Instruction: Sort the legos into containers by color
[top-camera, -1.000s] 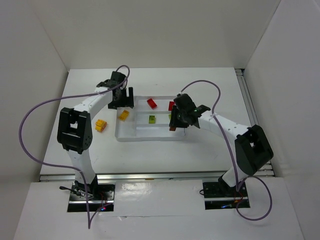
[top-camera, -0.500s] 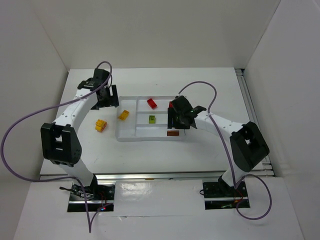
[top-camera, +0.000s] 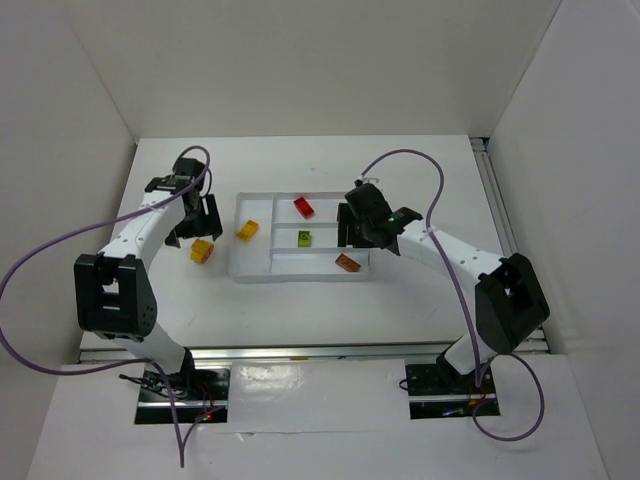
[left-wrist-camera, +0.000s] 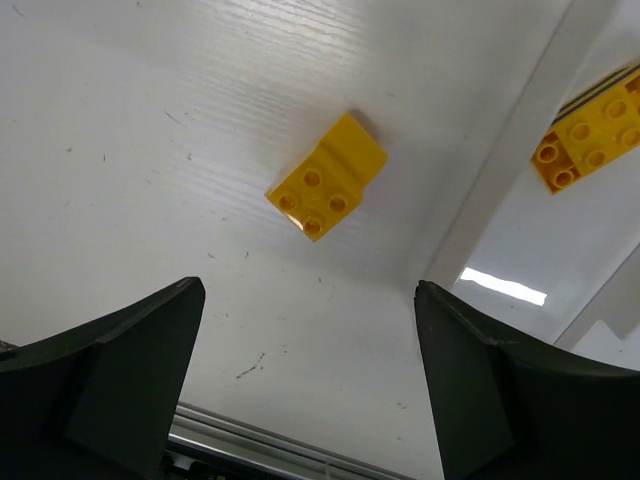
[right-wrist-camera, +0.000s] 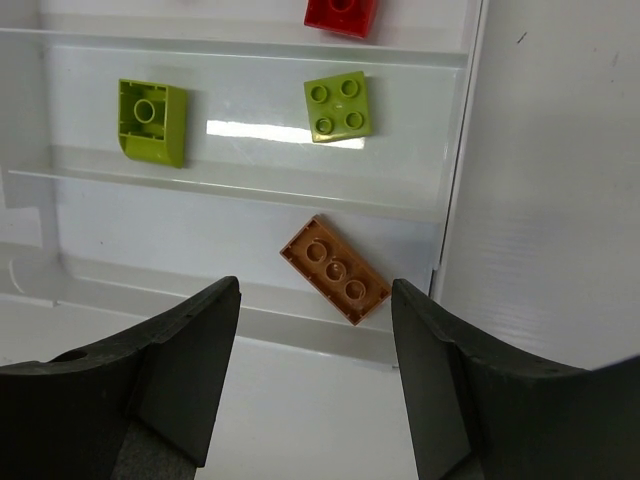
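Observation:
The white tray (top-camera: 255, 272) lies mid-table. Its tall left section holds a yellow brick (top-camera: 247, 229). The long sections hold a red brick (top-camera: 304, 207), a lime green brick (top-camera: 304, 238) and an orange brick (top-camera: 348, 262). Another yellow brick (top-camera: 202, 250) lies on the table left of the tray. My left gripper (top-camera: 195, 215) is open and empty just behind it; this brick (left-wrist-camera: 325, 178) shows ahead of the jaws. My right gripper (top-camera: 360, 225) is open and empty over the tray's right end, with the orange brick (right-wrist-camera: 335, 270) lying tilted below its fingers.
The right wrist view shows two lime green bricks (right-wrist-camera: 338, 106) (right-wrist-camera: 152, 120) in the middle section and a red brick (right-wrist-camera: 342, 15) in the far one. The tray's right wall (right-wrist-camera: 455, 150) runs beside the orange brick. White walls enclose the table.
The orange brick left my right gripper and now lies in the near long section. My left gripper swung left from over the tray to the yellow brick on the table.

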